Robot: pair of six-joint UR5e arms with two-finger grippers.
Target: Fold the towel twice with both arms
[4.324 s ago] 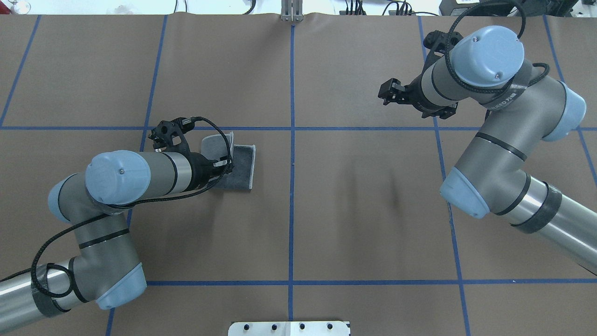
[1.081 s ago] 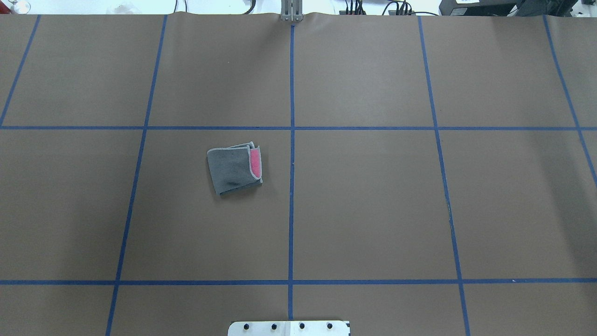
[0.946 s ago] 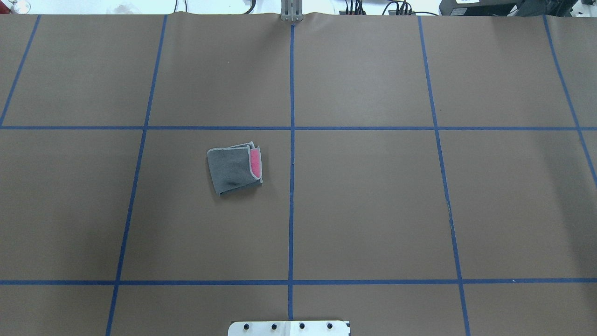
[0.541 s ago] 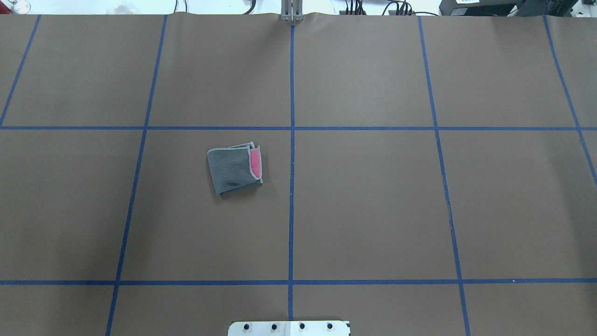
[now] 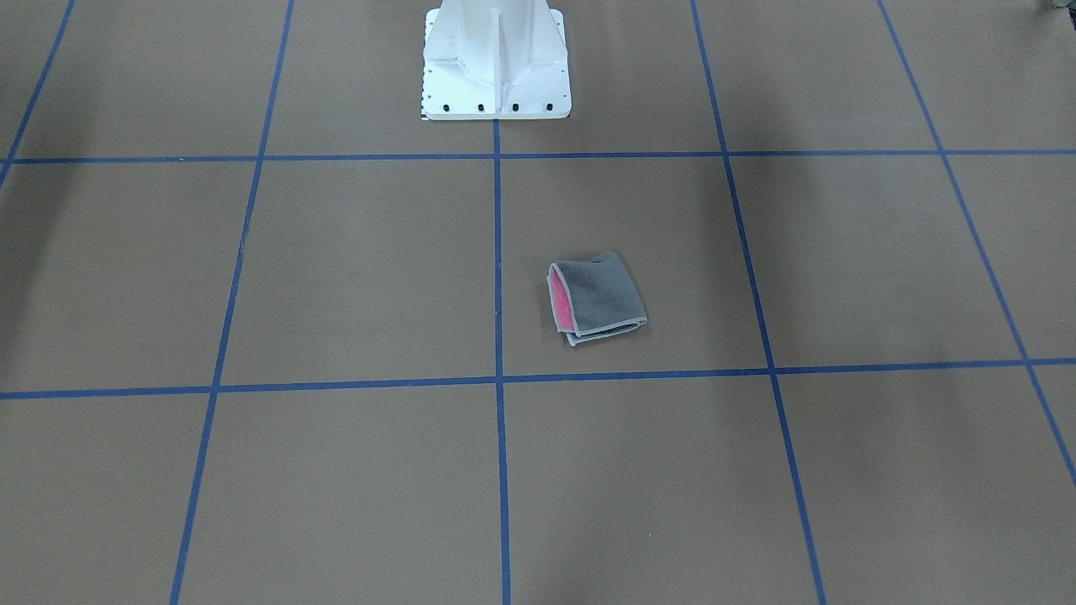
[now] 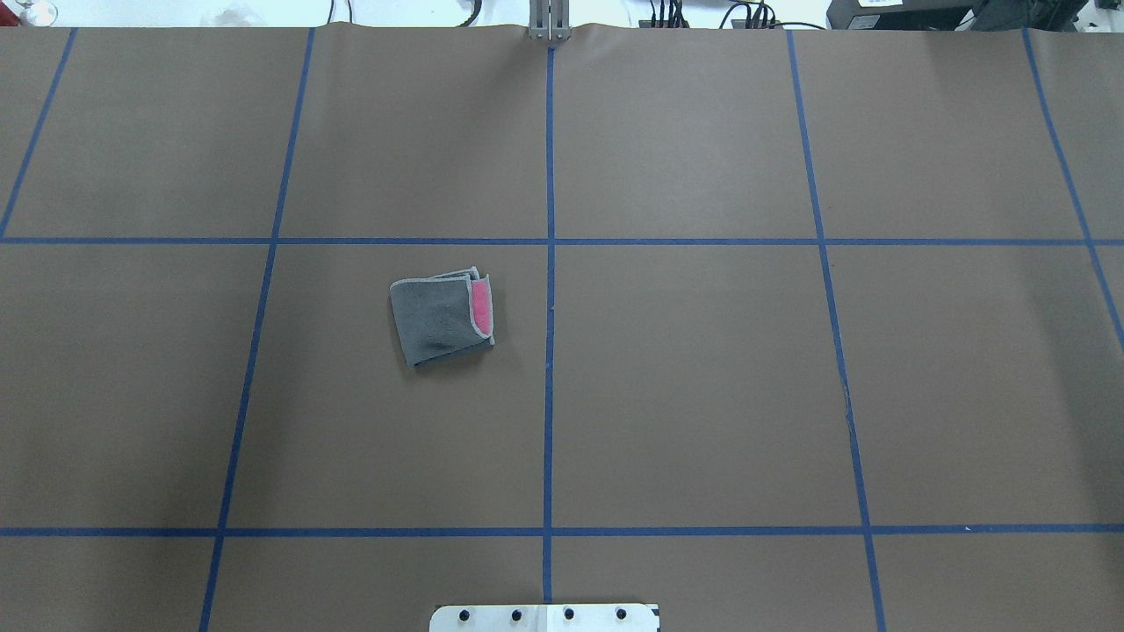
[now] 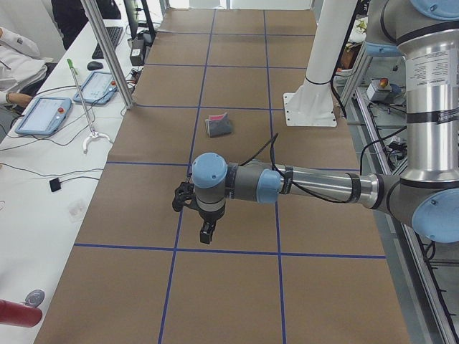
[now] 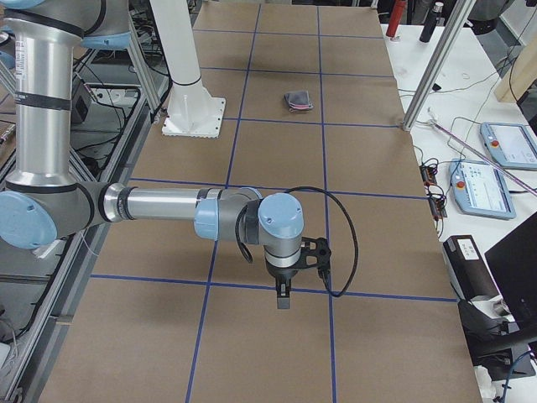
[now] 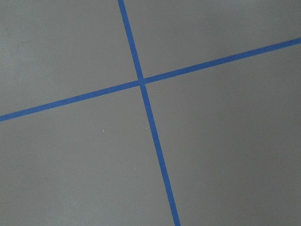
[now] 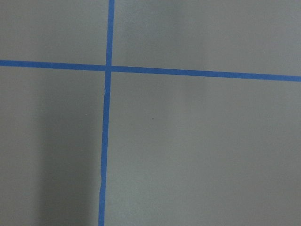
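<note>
Found the towel (image 6: 442, 320) flat on the table (image 6: 702, 395), just on the robot's left of the centre tape line (image 6: 548, 412), folded into a small grey packet with a pink strip exposed. Judged both folds done, edges slightly askew. Cannot count the layers. Sighted left pincer (image 7: 206, 233) and right pincer (image 8: 284, 298) well apart from it, in side views only; cannot tell whether clenched or released.
</note>
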